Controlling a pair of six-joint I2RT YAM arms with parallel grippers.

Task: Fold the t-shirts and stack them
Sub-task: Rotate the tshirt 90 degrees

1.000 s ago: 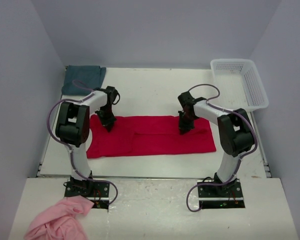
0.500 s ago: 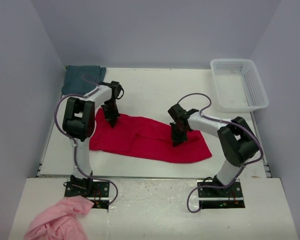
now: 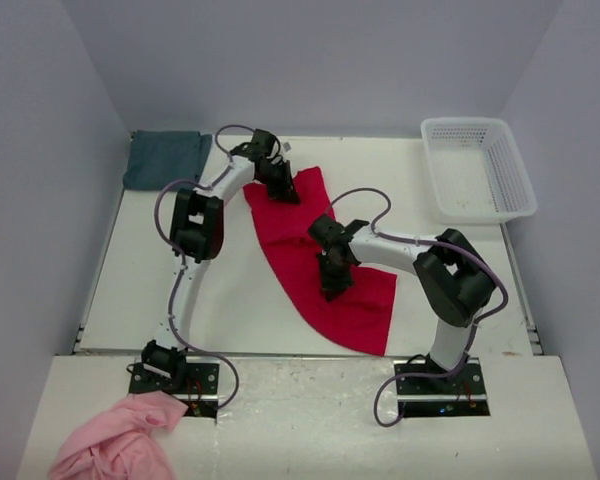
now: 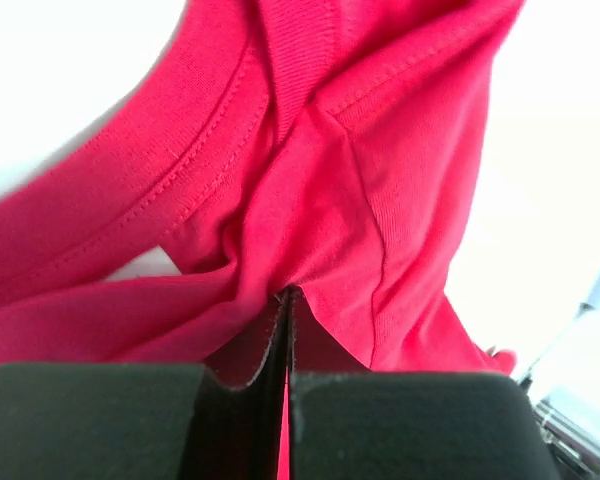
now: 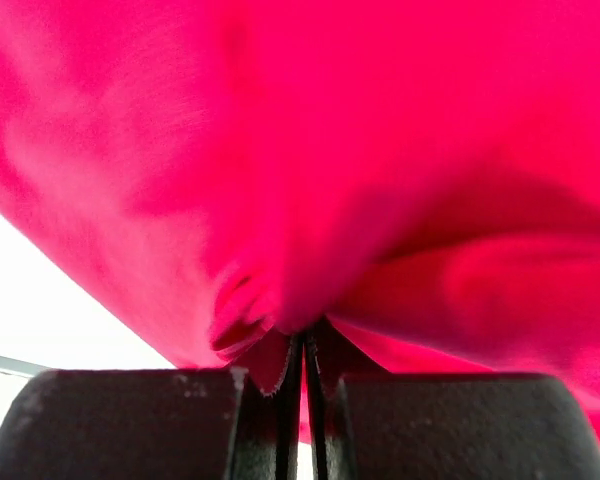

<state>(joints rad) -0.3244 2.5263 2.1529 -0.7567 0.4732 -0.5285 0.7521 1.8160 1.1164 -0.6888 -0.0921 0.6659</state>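
Red t-shirt (image 4: 360, 200) is matt knit cloth (hems neatly stitched)

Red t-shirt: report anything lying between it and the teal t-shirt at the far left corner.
Nothing loose. The left gripper and right gripper both grip the red t-shirt; only bare table and the left arm's forearm lie between it and the teal t-shirt.

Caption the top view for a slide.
Left pincer and right pincer pinch the red t-shirt, stretched diagonally across the table; teal t-shirt sits far left.
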